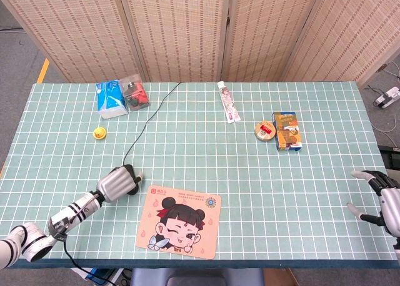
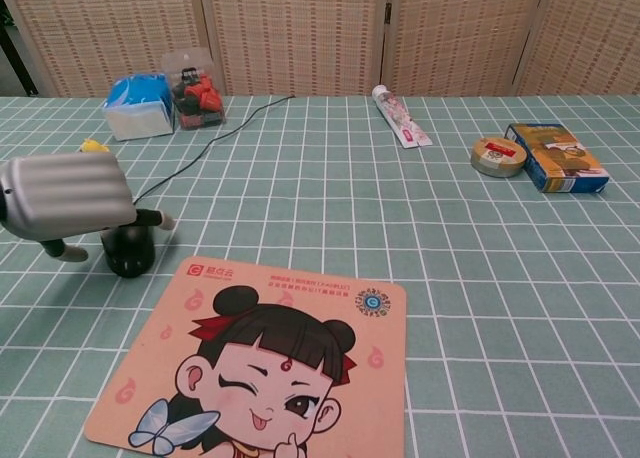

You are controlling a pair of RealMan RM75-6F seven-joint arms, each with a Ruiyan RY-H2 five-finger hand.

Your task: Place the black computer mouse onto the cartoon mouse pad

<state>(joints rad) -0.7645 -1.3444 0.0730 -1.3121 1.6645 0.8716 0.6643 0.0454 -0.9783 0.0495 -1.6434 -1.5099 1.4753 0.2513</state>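
Left hand (image 2: 68, 193) covers black mouse (image 2: 128, 250) beside cartoon pad (image 2: 260, 353); fingers still open on either side of it.

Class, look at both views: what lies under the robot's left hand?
Under the left robot hand sits the black computer mouse, still on the green table beside the cartoon mouse pad. Only its front shows. The hand covers its back and any contact with it.
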